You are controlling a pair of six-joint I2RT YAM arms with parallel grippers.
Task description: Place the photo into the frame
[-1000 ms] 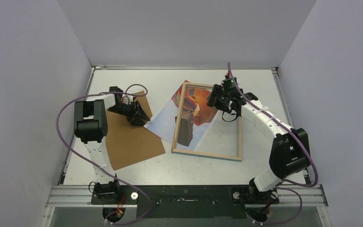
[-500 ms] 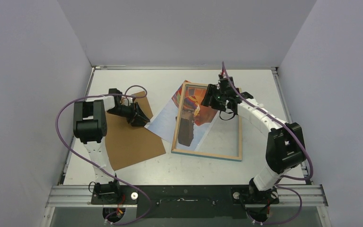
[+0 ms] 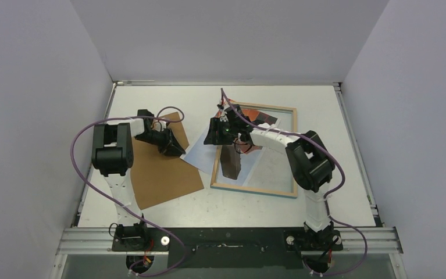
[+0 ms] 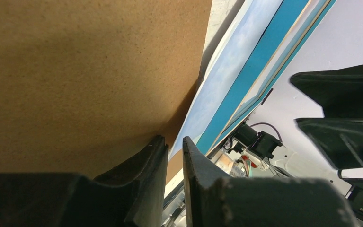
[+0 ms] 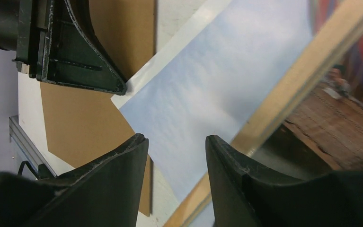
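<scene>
Two pairs of fingers meet at the photo (image 3: 199,152), one from each side. We find the photo lying flat on the worktop (image 3: 331,163). Its right part is under the frame (image 3: 254,189) and its pale-blue sky part sticks out to the left, where its white-edged corner rests on the brown backing board (image 3: 162,174). The frame lies flat too, showing wood-coloured rails from above, skewed to the worktop's edges.

The left fingers (image 4: 144,189) sit low at that white-edged corner, almost together with only a thin slit between them. In the left wrist view the photo's edge runs down to the slit, but we cannot tell whether the paper is pinched or merely touched. The right fingers (image 5: 122,175) hang over the frame's left rail and the sky part of the photo, about half apart with nothing between them.

Much of the print is hard to make out. The right arm (image 3: 278,139) covers its upper part from above, and only orange and a brown basket shape show through the frame. From the left wrist the frame is a turquoise strip, cut off at the picture's edge.

Bare worktop lies to the right of the frame and along the near edge. The backing board's left side runs close to the worktop's left edge, and grey walls (image 3: 28,116) stand on three sides.
</scene>
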